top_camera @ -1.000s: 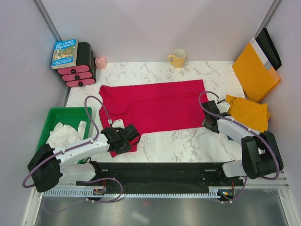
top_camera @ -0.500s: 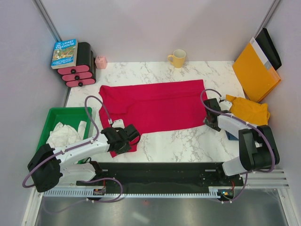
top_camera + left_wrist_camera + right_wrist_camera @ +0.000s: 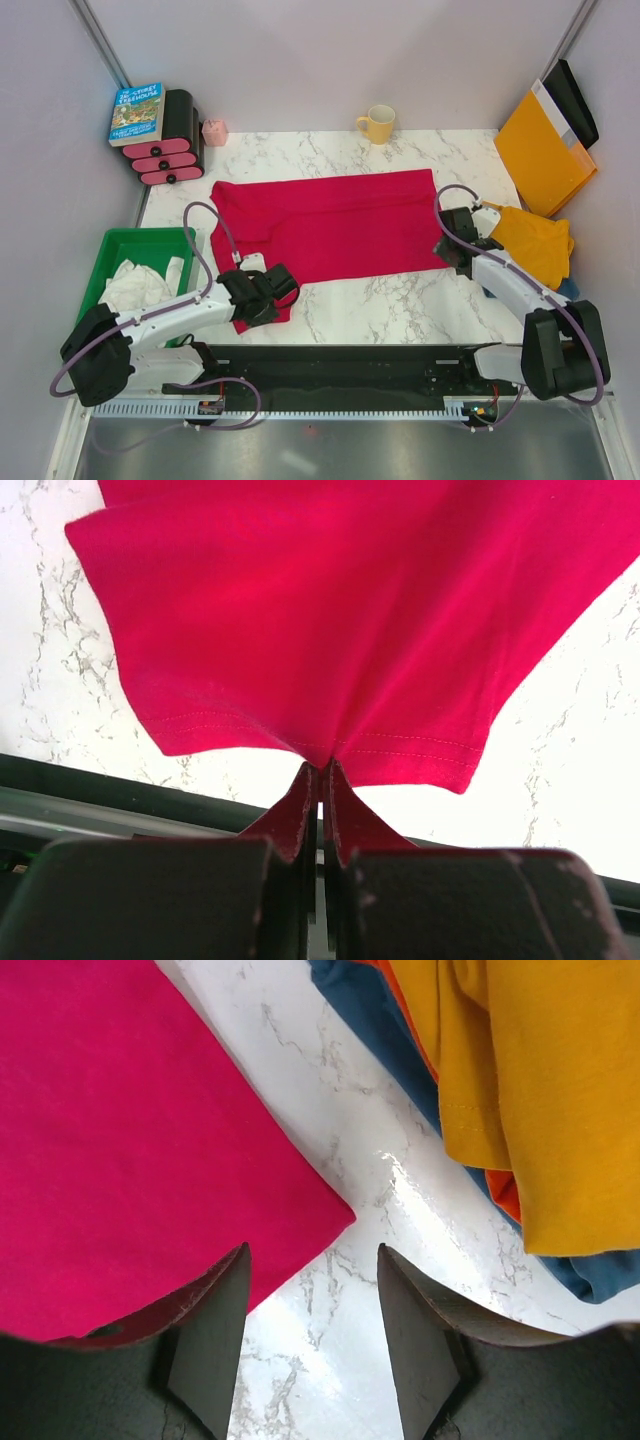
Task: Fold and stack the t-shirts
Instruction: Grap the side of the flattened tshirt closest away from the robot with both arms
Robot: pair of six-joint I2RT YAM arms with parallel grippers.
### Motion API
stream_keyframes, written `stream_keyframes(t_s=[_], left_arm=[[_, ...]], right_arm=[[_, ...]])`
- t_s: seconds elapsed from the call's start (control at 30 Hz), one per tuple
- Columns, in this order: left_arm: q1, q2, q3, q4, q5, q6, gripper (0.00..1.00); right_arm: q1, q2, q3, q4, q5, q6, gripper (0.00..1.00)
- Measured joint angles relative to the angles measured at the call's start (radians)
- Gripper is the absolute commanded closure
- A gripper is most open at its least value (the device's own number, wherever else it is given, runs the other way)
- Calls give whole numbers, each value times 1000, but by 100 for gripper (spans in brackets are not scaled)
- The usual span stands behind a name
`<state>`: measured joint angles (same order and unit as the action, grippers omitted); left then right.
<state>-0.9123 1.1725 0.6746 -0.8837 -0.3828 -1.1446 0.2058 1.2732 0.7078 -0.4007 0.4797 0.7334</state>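
Two-point hold pending: left gripper (image 3: pixel 320 780) pinching crimson t-shirt (image 3: pixel 330 225) hem; right gripper (image 3: pixel 312 1255) agape, shirt corner just ahead, 12 o'clock.

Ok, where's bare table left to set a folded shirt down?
Widest: marble table in front of the crimson shirt, between the left claw and right claw. Also the back strip between shirt and mug. Crowded: right edge, with the mustard shirt pile and envelope.
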Motion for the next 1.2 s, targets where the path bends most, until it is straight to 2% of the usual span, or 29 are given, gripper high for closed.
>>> stream_keyframes(t_s=[0.23, 0.6, 0.7, 0.73, 0.8, 0.83, 0.87, 1.2], left_arm=[[0, 18, 18, 0, 0, 34, 98], [0, 18, 20, 3, 0, 62, 98], [0, 17, 20, 3, -1, 67, 98], [0, 17, 20, 3, -1, 69, 98], [0, 17, 20, 3, -3, 71, 98], [0, 17, 20, 4, -4, 73, 98], [0, 17, 20, 4, -5, 74, 98], [0, 1, 20, 7, -9, 93, 98]], right_arm=[[0, 137, 2, 0, 0, 9, 40], [-7, 225, 25, 29, 15, 30, 38], [-10, 239, 34, 42, 10, 32, 49], [-10, 241, 35, 47, 6, 34, 64], [-11, 245, 35, 63, -9, 45, 79], [-11, 248, 34, 69, -13, 45, 95], [-11, 248, 34, 78, -20, 51, 100], [-11, 176, -24, 74, -42, 65, 100]])
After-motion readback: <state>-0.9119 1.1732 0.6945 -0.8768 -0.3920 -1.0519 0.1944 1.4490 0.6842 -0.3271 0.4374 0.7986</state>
